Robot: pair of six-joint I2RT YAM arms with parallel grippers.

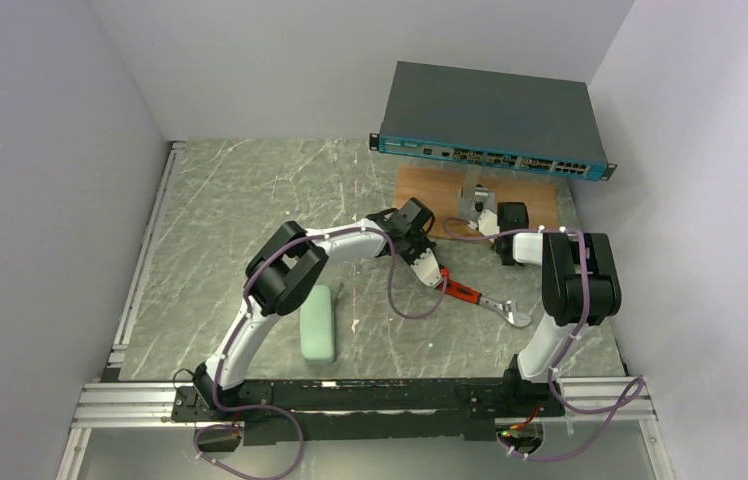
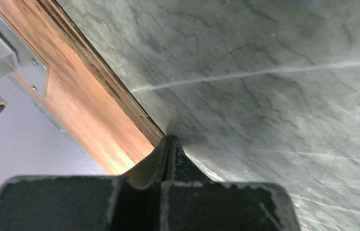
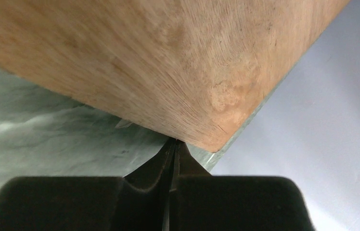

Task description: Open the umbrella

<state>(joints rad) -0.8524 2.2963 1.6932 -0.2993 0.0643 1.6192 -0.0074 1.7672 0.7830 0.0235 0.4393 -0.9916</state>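
The umbrella does not show in any view. My left gripper [image 1: 414, 238] is shut and empty; in the left wrist view [image 2: 171, 140] its tips sit low over the marble table [image 2: 274, 106], right at the edge of a wooden board [image 2: 96, 110]. My right gripper [image 1: 507, 222] is shut and empty too; in the right wrist view [image 3: 174, 143] its tips sit just under a corner of the wooden board [image 3: 144, 57].
A mint-green oblong case [image 1: 318, 322] lies at the front left by the left arm. A red-handled metal tool [image 1: 478, 296] lies mid-table. The wooden board [image 1: 540, 205] carries a metal bracket [image 1: 475, 200]. A grey network switch [image 1: 495, 125] stands behind it.
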